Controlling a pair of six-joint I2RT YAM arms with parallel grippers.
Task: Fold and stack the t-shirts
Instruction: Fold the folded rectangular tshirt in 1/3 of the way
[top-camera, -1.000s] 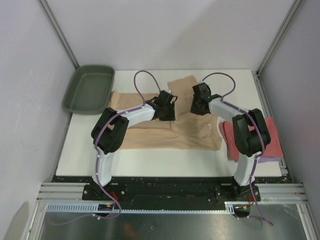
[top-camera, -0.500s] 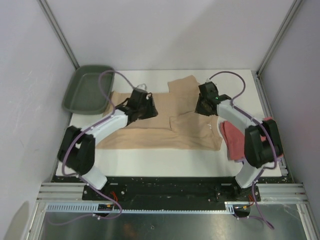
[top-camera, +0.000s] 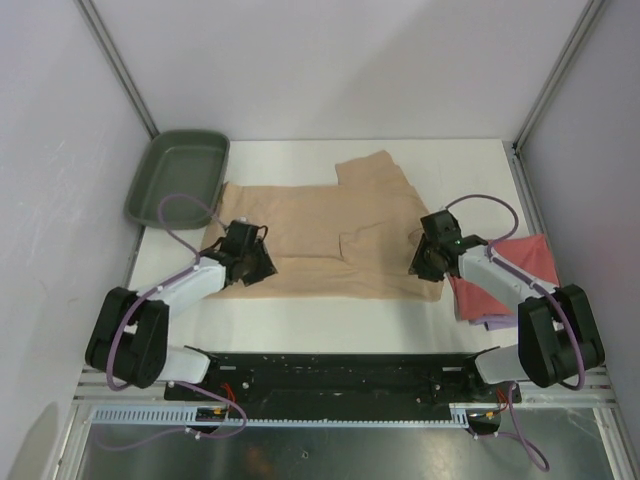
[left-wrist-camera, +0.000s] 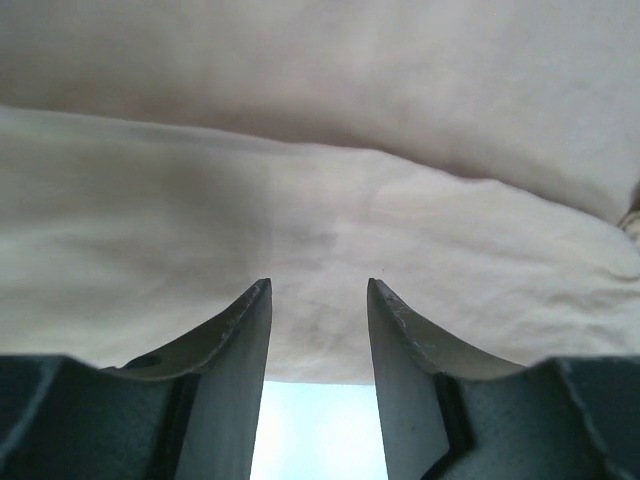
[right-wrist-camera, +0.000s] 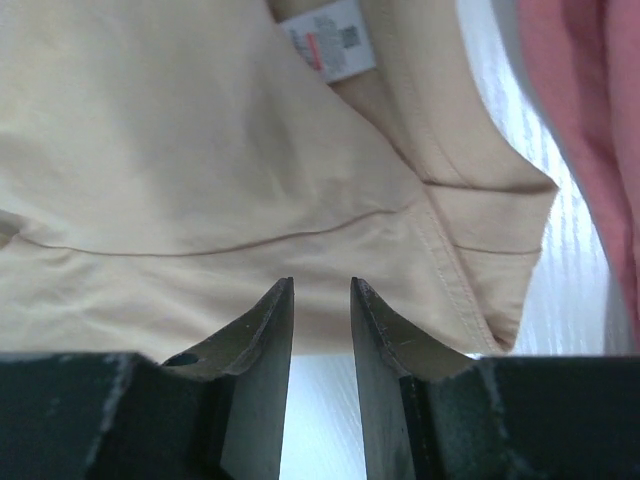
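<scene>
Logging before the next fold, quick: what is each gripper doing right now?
Left gripper: open, holding nothing, at the edge of the tan t-shirt.
Right gripper: open with a narrower gap, holding nothing.

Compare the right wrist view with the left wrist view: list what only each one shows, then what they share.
Only the right wrist view: the white neck label of the tan shirt, its stitched seams, and the edge of the coral-red shirt at the right. Only the left wrist view: a soft fold ridge across plain cloth, with no label or second shirt. Both: tan shirt filling the frame, and an open gripper, the right gripper and the left gripper, at its near edge, with the table showing in the gap.
</scene>
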